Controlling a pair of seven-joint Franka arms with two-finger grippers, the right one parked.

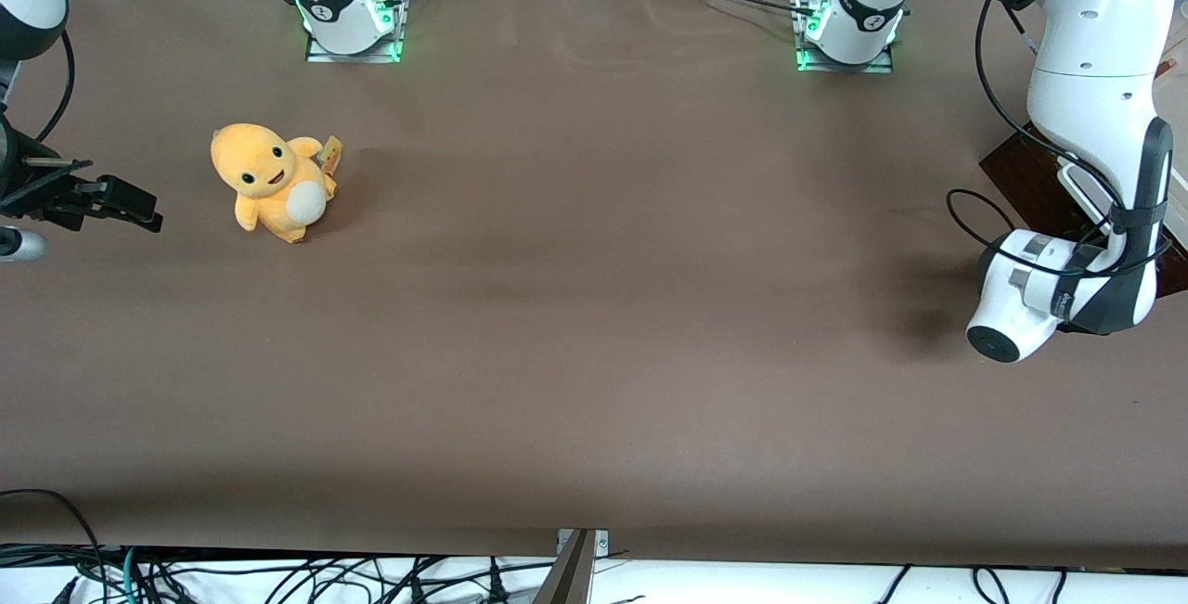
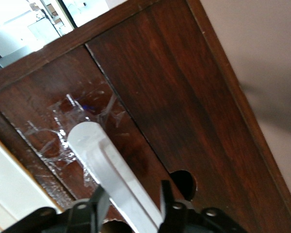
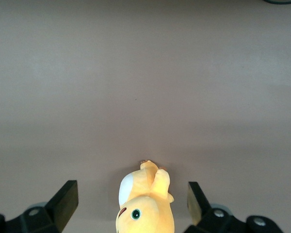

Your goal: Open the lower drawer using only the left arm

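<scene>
Dark wood fills our wrist view: the drawer (image 2: pixel 150 92), at the working arm's end of the tabletop (image 1: pixel 594 307), stays shut while our gripper (image 2: pixel 131 206) holds its jaws open astride the white handle (image 2: pixel 111 170). We fear a loose close could slip off.

The brown matte table (image 1: pixel 594 326) carries an orange plush toy (image 1: pixel 272 179) toward the parked arm's end and, seemingly, a dark wooden drawer unit (image 1: pixel 1030 182) at the working arm's edge, where the gripper (image 2: pixel 131 206) straddles its handle.
</scene>
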